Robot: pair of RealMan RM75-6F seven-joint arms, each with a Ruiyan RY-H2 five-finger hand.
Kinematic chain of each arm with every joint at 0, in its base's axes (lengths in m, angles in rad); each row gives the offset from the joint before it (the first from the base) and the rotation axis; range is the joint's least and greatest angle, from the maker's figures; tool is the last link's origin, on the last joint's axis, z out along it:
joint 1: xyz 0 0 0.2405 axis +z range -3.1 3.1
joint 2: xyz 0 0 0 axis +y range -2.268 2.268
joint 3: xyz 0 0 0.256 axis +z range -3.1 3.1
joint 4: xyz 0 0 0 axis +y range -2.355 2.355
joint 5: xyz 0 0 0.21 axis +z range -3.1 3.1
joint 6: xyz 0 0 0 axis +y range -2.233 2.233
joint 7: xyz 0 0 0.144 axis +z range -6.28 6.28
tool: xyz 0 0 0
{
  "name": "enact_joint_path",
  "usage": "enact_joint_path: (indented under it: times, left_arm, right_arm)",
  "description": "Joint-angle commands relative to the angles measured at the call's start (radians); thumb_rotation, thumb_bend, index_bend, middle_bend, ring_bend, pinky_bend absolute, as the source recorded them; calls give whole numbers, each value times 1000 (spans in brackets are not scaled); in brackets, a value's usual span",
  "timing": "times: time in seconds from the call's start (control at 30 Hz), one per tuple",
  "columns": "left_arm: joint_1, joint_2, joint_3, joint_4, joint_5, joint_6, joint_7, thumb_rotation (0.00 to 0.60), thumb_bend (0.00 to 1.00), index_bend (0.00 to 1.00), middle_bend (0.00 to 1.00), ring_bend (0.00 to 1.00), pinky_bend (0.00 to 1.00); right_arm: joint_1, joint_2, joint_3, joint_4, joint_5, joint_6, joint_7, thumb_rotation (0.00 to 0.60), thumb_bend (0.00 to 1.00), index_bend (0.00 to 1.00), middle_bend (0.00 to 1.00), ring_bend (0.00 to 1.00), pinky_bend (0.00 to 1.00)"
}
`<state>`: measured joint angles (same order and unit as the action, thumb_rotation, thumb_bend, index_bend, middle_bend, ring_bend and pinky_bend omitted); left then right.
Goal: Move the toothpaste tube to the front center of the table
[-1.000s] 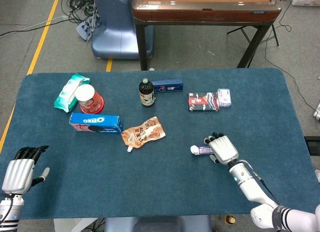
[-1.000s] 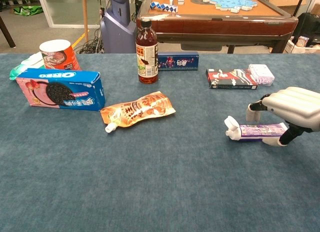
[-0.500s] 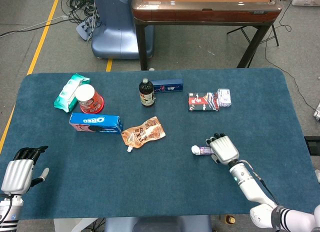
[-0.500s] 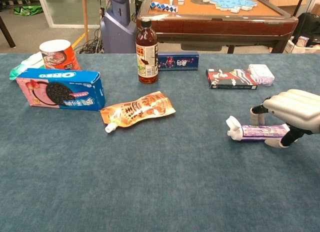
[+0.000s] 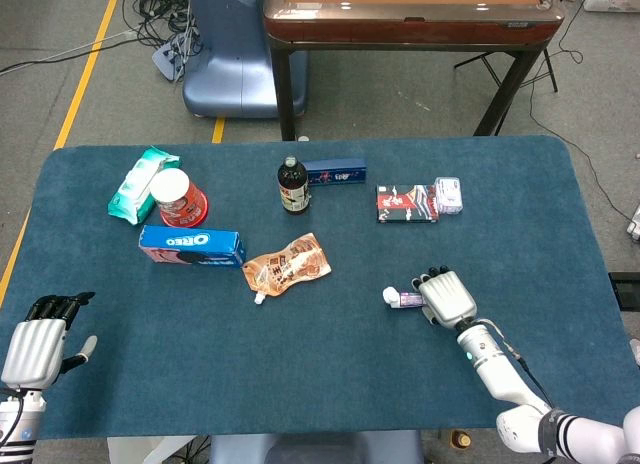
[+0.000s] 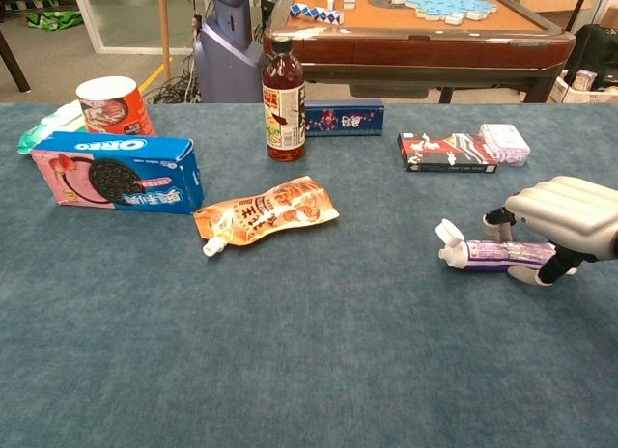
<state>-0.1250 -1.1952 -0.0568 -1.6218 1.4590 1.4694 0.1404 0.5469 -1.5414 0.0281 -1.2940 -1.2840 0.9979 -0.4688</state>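
The toothpaste tube (image 6: pixel 492 255) is purple and white with a white cap and lies flat on the blue table, cap pointing left; it also shows in the head view (image 5: pixel 403 299), right of centre and towards the front. My right hand (image 6: pixel 565 216) arches over its tail end, fingers set down on the far side and thumb against the near side, gripping it. From above, this hand (image 5: pixel 447 297) covers most of the tube. My left hand (image 5: pixel 38 346) hovers at the front left corner, holding nothing, thumb out to the side.
An orange spouted pouch (image 5: pixel 287 266) lies at mid-table, with an Oreo box (image 5: pixel 191 246), a red cup (image 5: pixel 178 197) and a green pack (image 5: pixel 137 179) to its left. Further back are a bottle (image 5: pixel 291 186), a blue box (image 5: pixel 335 172), a dark box (image 5: pixel 406 203) and a small pack (image 5: pixel 449 195).
My right hand and the tube have barely moved. The left hand has stayed where it was.
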Motion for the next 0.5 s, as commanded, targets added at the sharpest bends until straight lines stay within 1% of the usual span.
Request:
enact_joint_path:
  times: [0.03,0.13,0.33,0.5]
  left_arm:
    - [0,1,0,1,1,0,-1,600,271,210,295,216,131]
    - [-6,5,-2,1,5,-6,-1,600,270,210,294,216,131]
    - [-39,21,-11,-6,26,-37,-7,600,270,209,293,217,131]
    - [-97,45,-26,-10,42,-109,-65,600,270,208,294,221,131]
  right_arm:
    - [4,4,4,-2,-3,-5,7,600,513,508,476,324,304]
    - [17,21,11,-18,-11,-19,23,600,567,558,524,363,320]
    - [57,90,36,-81,-42,-49,64,600,654,668,628,470,377]
    - [102,159,53,-144,-54,-109,101,600,701,722,681,519,413]
